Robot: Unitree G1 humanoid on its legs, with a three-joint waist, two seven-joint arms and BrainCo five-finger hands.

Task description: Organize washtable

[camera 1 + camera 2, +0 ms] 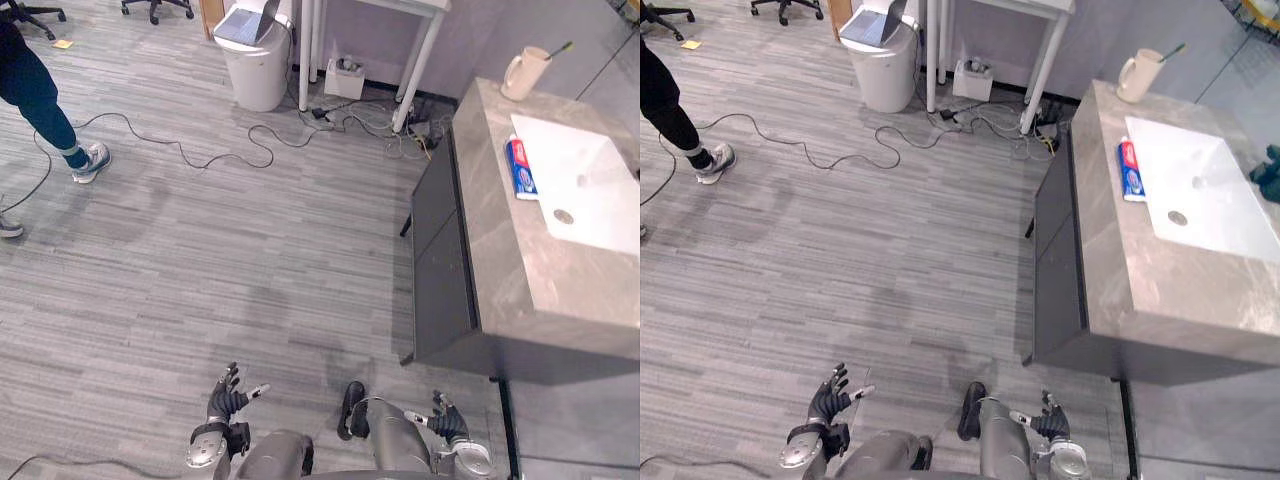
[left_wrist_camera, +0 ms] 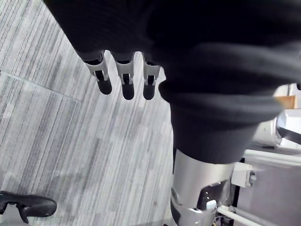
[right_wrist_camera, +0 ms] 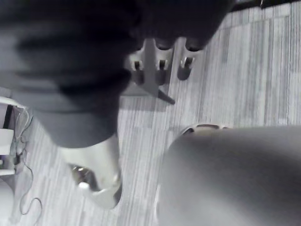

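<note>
So, the washtable is seen off to the right, a grey stone-look top over a dark cabinet, with a white sink set into its right side. A cream mug is parked upright at the far corner of the top, with a toothbrush stuck in it and leaning out to the right. A toothpaste tube in red, blue and white is laid flat on the counter, right against the sink's left rim and well apart from the mug. In the right eye view something dark teal can be made out at the sink's right edge, but what it is can't be told. Both hands are seen low by the robot's sides, over the grey plank floor and well away from the washtable. The left hand is shown with fingers spread and straight, nothing held, and the right hand is likewise seen with fingers loose and apart. That's backed up by the left wrist view, where straight fingers are shown over the floor. Further back a lidded white bin is stood next to the legs of a white table, a tangle of cables is spread under it, and a person's leg in dark trousers and a grey shoe is caught at the left edge.
</note>
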